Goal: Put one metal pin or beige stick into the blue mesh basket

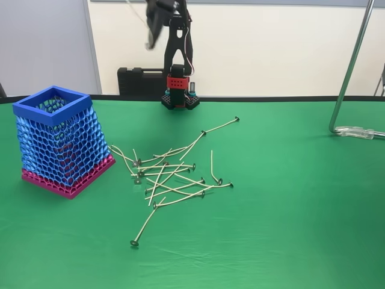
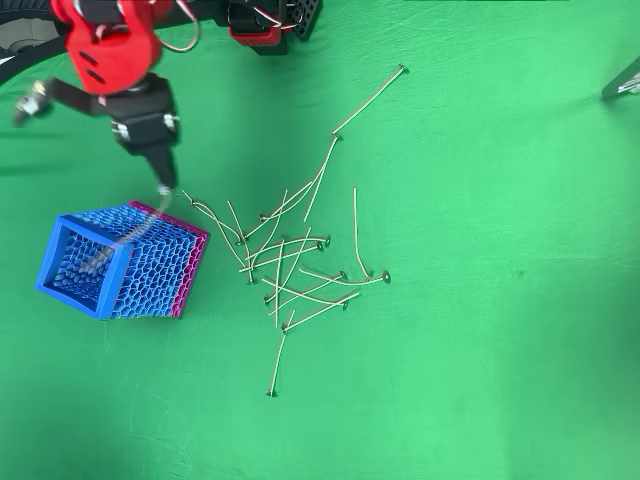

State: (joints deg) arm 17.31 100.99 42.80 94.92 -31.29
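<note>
Currently, pincer: gripper [image 2: 163, 180] raised just off the blue mesh basket's far corner in the overhead view; high and blurred in the fixed view [image 1: 150, 33]. Can't tell if jaws are clenched or released, tips too smeared.
Possible load: pale blurred streak [image 2: 125, 230] runs from the fingertips across the basket's mouth. Prob. a beige stick pinched at one end, but not certain.
Basket: blue mesh basket [image 2: 48, 255] near the tabletop's left edge, upright, dark-blue rim up, magenta base down.
Sticks: loose pile [image 2: 290, 270] mid-tabletop, just right of the basket, many crossing and touching. One stick [image 2: 278, 365] lies toward the near edge. Another [image 2: 370, 100] lies toward the far edge, its end touching a neighbour.
Handling (judged): v. light, thin, slightly bent, prob. springy. Smooth shaft, so likely to slip or swivel in the jaws. Small flat metal head at one end.
Where to grab (judged): mid-shaft or just under the head, jaws across the rod. The near-edge stick is easiest, w/ just one neighbour it may drag.
Risk (judged): a pile pick could lift two. A long rod may catch the rim or mesh, so drop it end-first over the opening.
Other: black case [image 1: 138, 81] behind the arm's base at the far edge.
</note>
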